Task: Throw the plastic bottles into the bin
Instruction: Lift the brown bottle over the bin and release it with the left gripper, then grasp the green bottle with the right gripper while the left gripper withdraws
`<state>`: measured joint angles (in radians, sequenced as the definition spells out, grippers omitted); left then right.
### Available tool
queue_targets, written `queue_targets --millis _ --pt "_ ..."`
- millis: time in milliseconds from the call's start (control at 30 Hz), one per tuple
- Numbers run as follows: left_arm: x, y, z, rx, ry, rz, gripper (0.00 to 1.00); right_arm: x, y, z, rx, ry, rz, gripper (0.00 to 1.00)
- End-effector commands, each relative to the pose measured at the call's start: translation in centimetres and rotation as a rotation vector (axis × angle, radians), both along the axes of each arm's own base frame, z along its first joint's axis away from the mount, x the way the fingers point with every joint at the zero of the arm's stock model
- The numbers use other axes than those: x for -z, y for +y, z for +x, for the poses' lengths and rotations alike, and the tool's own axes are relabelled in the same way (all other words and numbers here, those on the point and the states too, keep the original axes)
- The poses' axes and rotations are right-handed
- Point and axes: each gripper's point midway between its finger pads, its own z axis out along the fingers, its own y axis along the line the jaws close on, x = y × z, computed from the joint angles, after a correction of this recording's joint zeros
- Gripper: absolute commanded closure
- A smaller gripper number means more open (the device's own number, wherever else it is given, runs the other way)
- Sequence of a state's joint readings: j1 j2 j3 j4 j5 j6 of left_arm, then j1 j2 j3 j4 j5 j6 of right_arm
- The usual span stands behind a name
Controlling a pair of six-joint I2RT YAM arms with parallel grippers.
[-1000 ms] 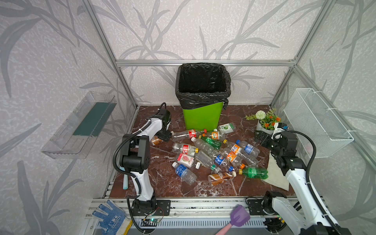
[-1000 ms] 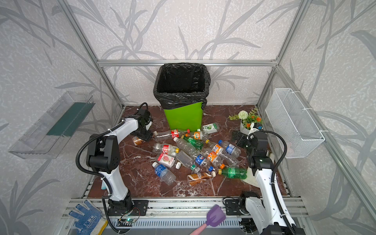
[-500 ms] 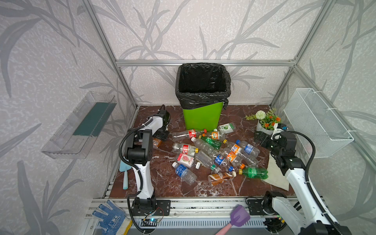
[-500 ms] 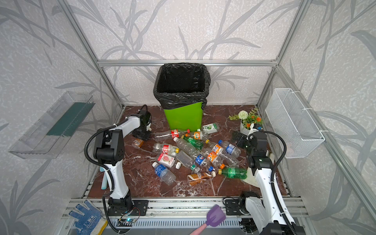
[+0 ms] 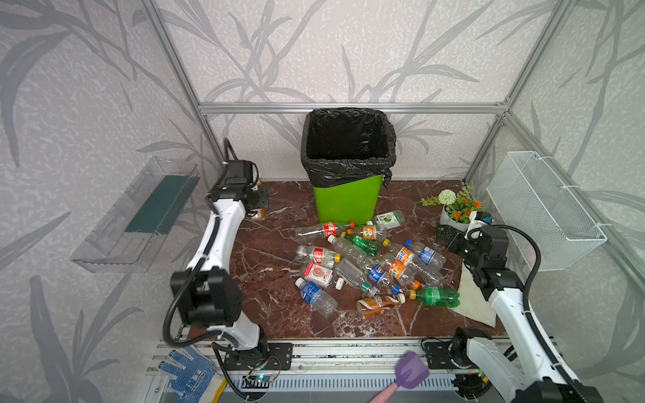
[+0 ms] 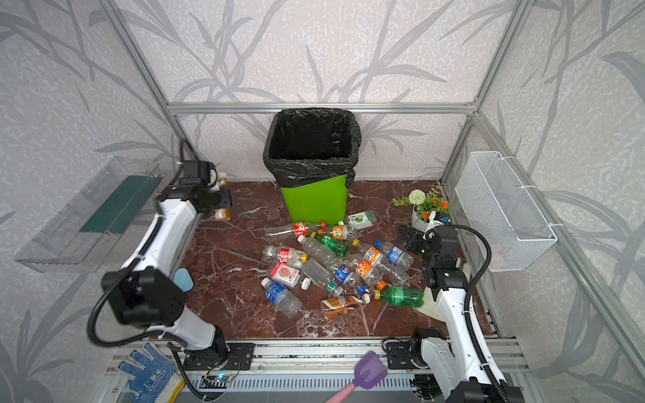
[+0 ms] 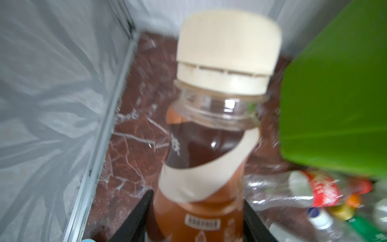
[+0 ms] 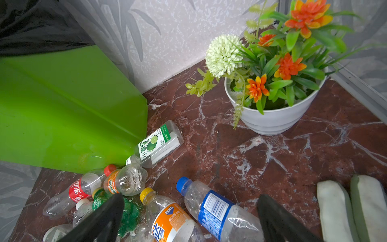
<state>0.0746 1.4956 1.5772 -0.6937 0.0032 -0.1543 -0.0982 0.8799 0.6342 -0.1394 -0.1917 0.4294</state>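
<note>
The left gripper is pinching a brown bottle by the worktop's far-left corner, cap pointing up. The bin is standing to its right along the far edge. The right gripper is hanging spread.

Marble tabletop: red, white-veined.
Flower pot: white — tabletop's far right corner.
Wire basket: wall right of the tabletop.
Clear tray: wall left of it.
Pale cloth: its near right part.
Glove, purple scoop: beyond its near edge.
</note>
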Motion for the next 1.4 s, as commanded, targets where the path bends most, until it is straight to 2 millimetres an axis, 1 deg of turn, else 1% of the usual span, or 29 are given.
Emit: queue_targets --millis 0,33,100,167,200,267,300,333,367,400,467,500,533,567,600,633,700,800,833,867,1000,1100,1200,1267,1367 --pt "-12.4 -0.6 -2.4 -0.063 -0.427 -0.12 0.62 -1.5 -0.3 0.1 0.01 -0.049 -0.009 0.01" --pt "-14.9 -0.5 -3.3 -0.078 -0.523 -0.14 0.61 -1.7 -0.2 0.1 0.008 -0.054 -0.007 0.01" --pt "-19.2 -0.5 -4.7 -0.091 -0.69 -0.194 0.61 -1.9 -0.2 0.1 0.006 -0.06 -0.007 0.01" --pt "-22.5 -1.0 -5.3 -0.069 -0.819 -0.262 0.6 -2.2 -0.2 0.0 0.006 -0.068 -0.009 0.01" --pt "-24.1 -1.7 -5.2 -0.032 -0.869 -0.298 0.6 -2.3 -0.2 0.0 0.005 -0.069 -0.009 0.01" --pt "-25.8 -3.8 -3.4 0.048 -0.882 -0.351 0.6 -2.7 -0.1 0.0 0.003 -0.079 -0.009 0.01" --pt "-25.1 -5.2 -1.7 0.083 -0.834 -0.367 0.59 -3.0 -0.1 0.0 0.002 -0.085 -0.006 0.01" --pt "-25.0 -7.5 0.0 0.145 -0.786 -0.374 0.58 -3.2 0.0 0.0 0.0 -0.092 -0.002 0.01" --pt "-24.3 -10.7 1.9 0.225 -0.72 -0.371 0.57 -3.5 0.2 0.1 -0.011 -0.1 0.002 0.01" --pt "-23.7 -13.8 3.3 0.296 -0.667 -0.362 0.55 -3.6 0.4 0.1 -0.021 -0.103 0.008 0.01" --pt "-23.3 -20.9 5.3 0.469 -0.592 -0.35 0.47 -3.8 1.0 0.2 -0.058 -0.108 0.022 0.01" --pt "-23.2 -23.1 5.9 0.517 -0.567 -0.347 0.43 -3.8 1.3 0.1 -0.074 -0.103 0.023 0.01" --pt "-23.9 -24.6 6.0 0.551 -0.575 -0.348 0.37 -3.8 1.4 0.0 -0.085 -0.094 0.02 0.01" --pt "-25.0 -25.2 5.8 0.561 -0.611 -0.359 0.25 -3.9 1.5 -0.1 -0.092 -0.088 0.014 0.01" --pt "-26.1 -25.1 5.6 0.559 -0.655 -0.37 0.05 -3.9 1.4 -0.3 -0.088 -0.081 0.006 0.01" --pt "-27.4 -24.5 5.1 0.544 -0.704 -0.371 0.01 -4.0 1.1 -0.5 -0.074 -0.08 -0.008 0.01" --pt "-29.3 -23.5 4.2 0.526 -0.755 -0.328 0.01 -4.0 0.8 -0.8 -0.058 -0.08 -0.022 0.01" --pt "-31.0 -22.4 2.6 0.507 -0.838 -0.27 0.01 -3.5 0.7 -0.9 -0.049 -0.06 -0.013 0.01" --pt "-31.7 -21.7 1.5 0.493 -0.897 -0.265 0.01 -3.2 0.6 -0.9 -0.042 -0.052 -0.01 0.01" --pt "-31.7 -20.8 0.5 0.467 -0.934 -0.257 0.01 -3.0 0.6 -0.9 -0.043 -0.044 -0.009 0.01" --pt "-29.9 -18.7 -1.5 0.407 -0.9 -0.189 0.01 -2.3 0.3 -1.0 -0.032 -0.013 -0.02 0.01" --pt "-27.0 -17.4 -2.2 0.368 -0.837 -0.123 0.01 -1.2 -0.1 -1.2 -0.01 0.043 -0.033 0.01" --pt "-23.0 -15.9 -2.6 0.303 -0.766 -0.08 0.01 0.2 -0.2 -1.8 -0.007 0.12 -0.033 0.01" --pt "-19.5 -14.9 -3.0 0.27 -0.722 -0.063 0.01 1.0 -0.5 -2.3 0.008 0.169 -0.037 0.0" --pt "-14.9 -13.4 -3.8 0.21 -0.642 -0.043 0.01 2.4 -0.8 -3.5 0.046 0.239 -0.019 0.0"
